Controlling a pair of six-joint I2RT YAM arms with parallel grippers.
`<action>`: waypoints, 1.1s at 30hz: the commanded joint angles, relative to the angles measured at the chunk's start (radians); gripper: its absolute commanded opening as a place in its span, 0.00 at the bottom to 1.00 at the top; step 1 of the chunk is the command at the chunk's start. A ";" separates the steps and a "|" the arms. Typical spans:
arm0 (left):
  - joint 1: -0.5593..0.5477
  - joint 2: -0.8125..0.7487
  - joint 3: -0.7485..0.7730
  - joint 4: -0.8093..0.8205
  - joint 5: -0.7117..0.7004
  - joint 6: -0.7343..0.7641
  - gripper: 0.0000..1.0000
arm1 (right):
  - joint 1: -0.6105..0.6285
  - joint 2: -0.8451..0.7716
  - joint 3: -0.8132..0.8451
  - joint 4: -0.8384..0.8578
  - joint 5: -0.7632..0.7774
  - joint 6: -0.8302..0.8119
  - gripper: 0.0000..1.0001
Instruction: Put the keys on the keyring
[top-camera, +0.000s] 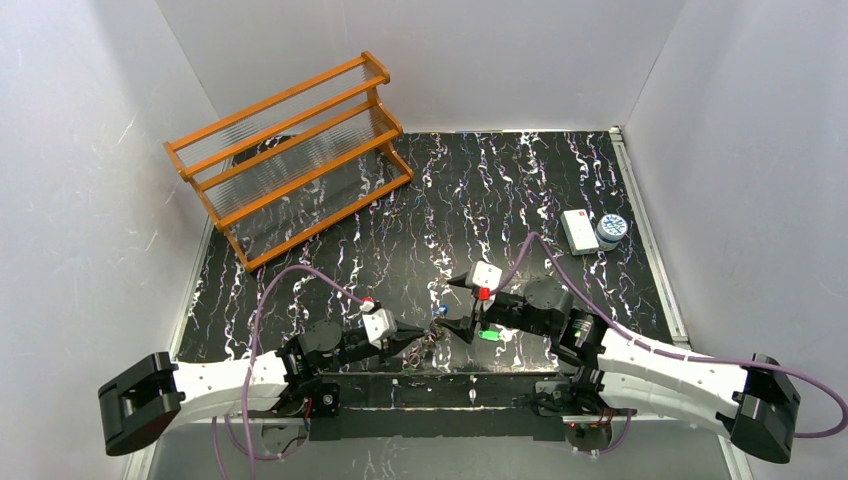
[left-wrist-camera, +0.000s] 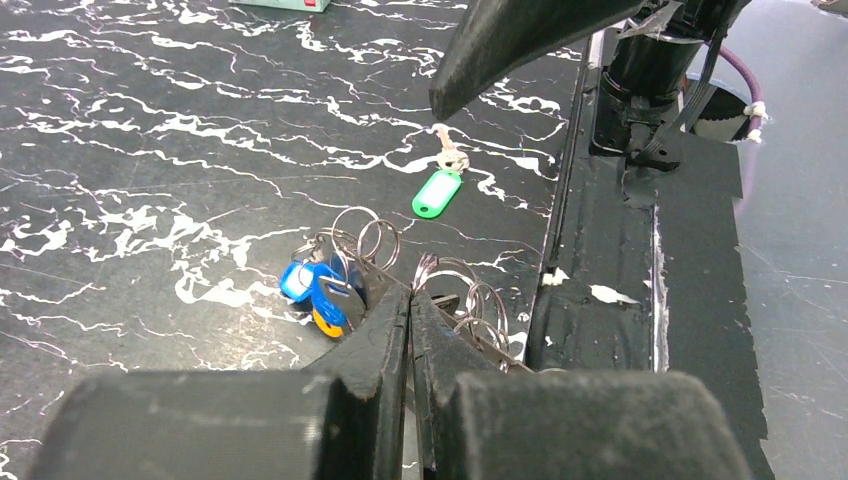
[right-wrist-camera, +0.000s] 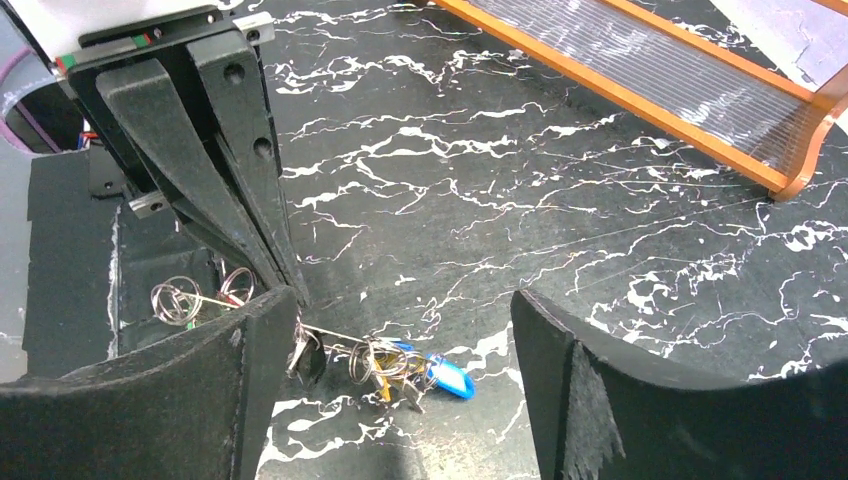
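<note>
Keys with blue and yellow plastic tags (left-wrist-camera: 315, 292) hang in a clump from the left gripper, above the black, white-veined marble-pattern surface (top-camera: 500, 200). They look already threaded into the keyring (left-wrist-camera: 366, 238), a tangle of thin silver wire loops.

Left gripper (left-wrist-camera: 410, 305): jaws closed, tips pinching the wire loops, which fan out to either side of them. In the left wrist view the tagged clump hangs just left of the tips, above the surface.

Right gripper (right-wrist-camera: 400, 310): jaws wide apart, holding nothing. The blue tag and loops show low in the gap, and one finger is just beside the left arm's tips.

One key with a green plastic tag (left-wrist-camera: 437, 192) lies flat and loose, apart from the clump. Long axis: tag end toward the left jaws, metal blade pointing away toward the right arm.

Judgement: the right arm is nearer to it. The top view puts it beside the near finger rather than between the jaws, so that arm would need to shift back over it.

Writing: none readable. The white rectangular box (top-camera: 578, 229) and round blue-and-white tub (top-camera: 611, 229) at far right carry print too small to read. An orange wooden rack (top-camera: 290, 150) stands well apart at far left.
</note>
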 joint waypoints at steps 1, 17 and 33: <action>-0.006 -0.026 -0.008 0.042 -0.030 0.041 0.00 | 0.000 0.023 -0.006 0.055 -0.029 -0.014 0.82; -0.006 0.123 0.003 0.055 -0.138 0.029 0.00 | -0.083 0.059 -0.131 0.186 -0.072 0.207 0.53; -0.006 0.247 0.044 0.111 -0.205 0.010 0.00 | -0.261 0.062 -0.163 0.276 -0.379 0.366 0.66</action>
